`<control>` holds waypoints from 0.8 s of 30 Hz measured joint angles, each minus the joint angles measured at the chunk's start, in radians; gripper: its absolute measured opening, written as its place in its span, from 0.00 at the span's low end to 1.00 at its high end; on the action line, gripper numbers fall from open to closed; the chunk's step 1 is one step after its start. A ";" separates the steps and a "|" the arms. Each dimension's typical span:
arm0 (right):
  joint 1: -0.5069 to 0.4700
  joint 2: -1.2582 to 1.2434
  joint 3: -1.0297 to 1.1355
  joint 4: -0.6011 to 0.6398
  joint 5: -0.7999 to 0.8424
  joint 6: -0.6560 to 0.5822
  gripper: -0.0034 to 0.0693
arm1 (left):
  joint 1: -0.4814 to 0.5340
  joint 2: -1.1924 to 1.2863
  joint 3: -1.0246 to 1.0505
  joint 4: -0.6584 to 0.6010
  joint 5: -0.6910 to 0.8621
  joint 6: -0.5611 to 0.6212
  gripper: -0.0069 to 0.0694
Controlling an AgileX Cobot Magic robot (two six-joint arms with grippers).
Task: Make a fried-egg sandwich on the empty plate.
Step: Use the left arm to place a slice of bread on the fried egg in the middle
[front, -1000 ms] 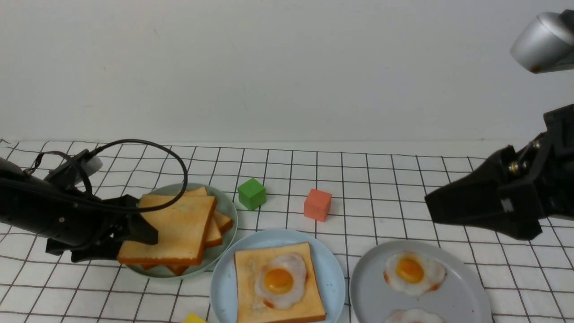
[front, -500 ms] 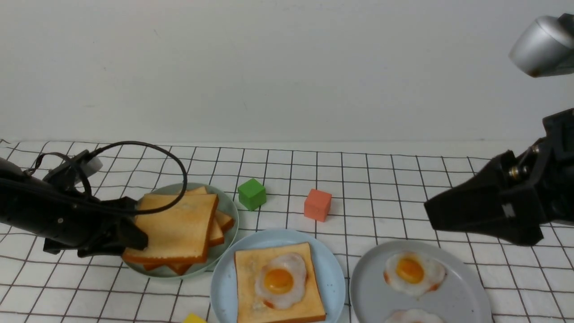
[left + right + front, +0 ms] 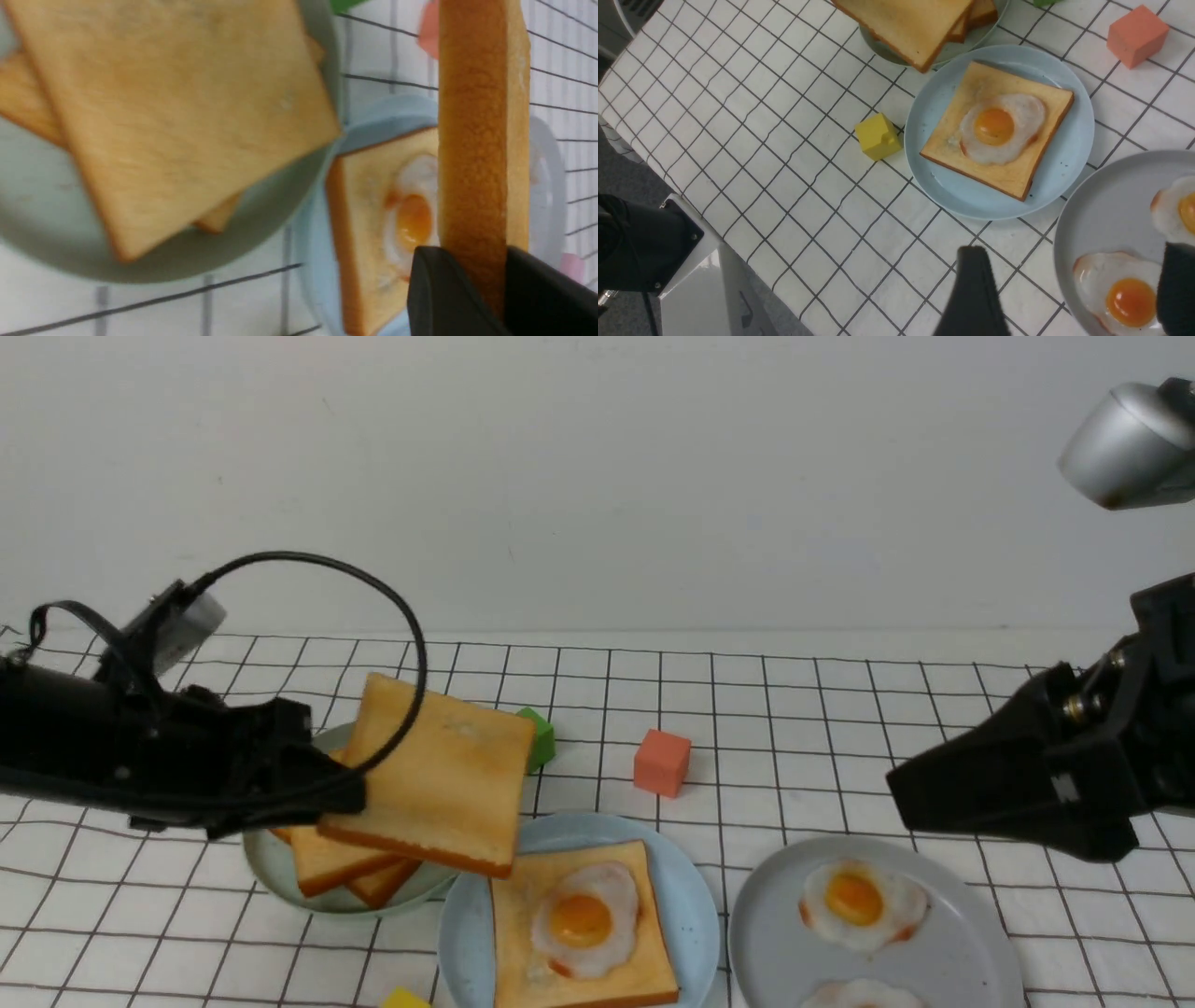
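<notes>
**Ana:** What is the left gripper (image 3: 341, 798) doing?

**Ben:** Its jaws are pressed on one edge of a toast slice (image 3: 439, 775). In the left wrist view the slice stands between the two black fingers. The slice is in the air and tilted, over the pale green plate (image 3: 269, 870). Its lowest corner is near the rim of the light-blue plate (image 3: 691, 905).

**Ana:** Where is that light-blue plate?

**Ben:** It is at the front middle of the checked table, between the pale green plate and the grey plate (image 3: 962, 952). On it lies flat a bottom slice (image 3: 513, 943) with a fried egg (image 3: 583, 919) on top. Nothing covers the egg.

**Ana:** And the right gripper (image 3: 1073, 261)?

**Ben:** Its jaws are spread wide with nothing between them. It hangs over the grey plate, where two more eggs (image 3: 864, 903) lie.

**Ana:** What else is there?

**Ben:** Loose slices (image 3: 322, 863) are stacked on the pale green plate. A green cube (image 3: 541, 737) is partly hidden behind the held slice. A salmon cube (image 3: 661, 762) stands behind the light-blue plate, and a yellow cube (image 3: 878, 136) is just beside this plate.
</notes>
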 joint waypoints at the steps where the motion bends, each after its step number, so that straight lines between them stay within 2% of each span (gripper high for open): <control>1: 0.000 0.000 0.000 0.000 0.000 0.000 0.74 | -0.056 -0.008 0.053 -0.093 -0.022 0.052 0.27; 2: 0.000 0.000 0.000 0.000 0.000 0.000 0.74 | -0.063 -0.008 0.053 -0.105 -0.022 0.052 0.27; 4: 0.000 0.000 0.000 0.000 0.000 0.000 0.74 | -0.147 -0.008 0.125 -0.266 -0.063 0.129 0.26; 11: 0.000 0.000 0.000 -0.009 0.000 0.000 0.74 | -0.293 -0.007 0.236 -0.585 -0.278 0.314 0.26; 17: 0.000 0.000 0.000 -0.033 0.002 0.000 0.74 | -0.359 0.056 0.265 -0.627 -0.316 0.319 0.26; 24: 0.000 0.000 0.000 -0.037 0.012 0.000 0.74 | -0.376 0.101 0.272 -0.632 -0.381 0.312 0.26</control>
